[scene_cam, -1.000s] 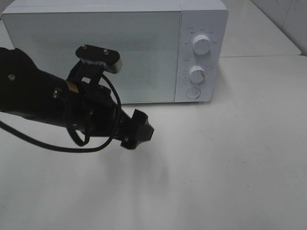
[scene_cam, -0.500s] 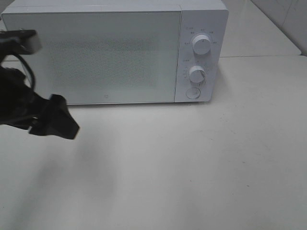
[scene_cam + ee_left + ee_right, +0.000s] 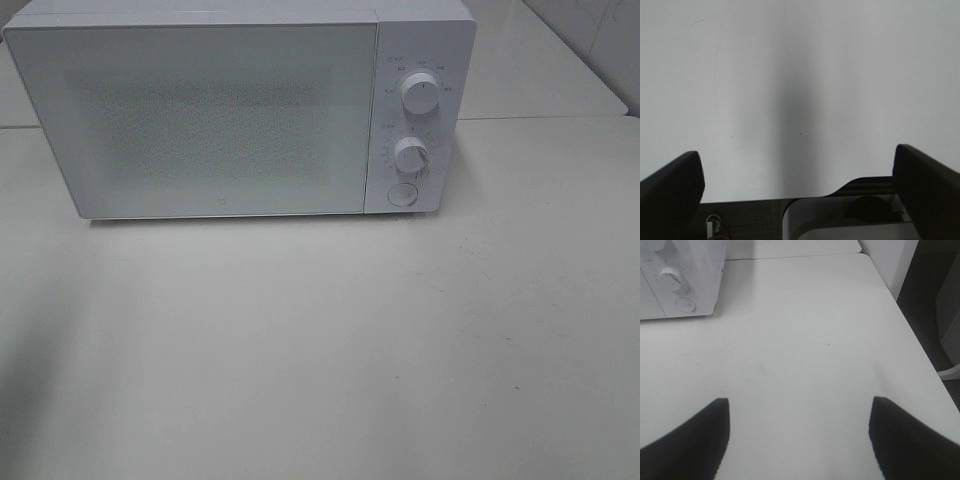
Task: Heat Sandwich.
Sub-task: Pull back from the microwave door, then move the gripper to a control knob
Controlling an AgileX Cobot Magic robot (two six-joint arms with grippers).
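Nothing behind the closed frosted door [image 3: 210, 120] of the white box-shaped microwave oven [image 3: 430, 30] can be made out. The sandwich is seen in none of the 3 views, so its place and look cannot be told. Of each hand only 2 dark finger ends are shown. The left hand [image 3: 797, 157] is held wide over the white table [image 3: 350, 350], with nothing between its fingers. The right hand [image 3: 800, 402] is also spread wide and empty.
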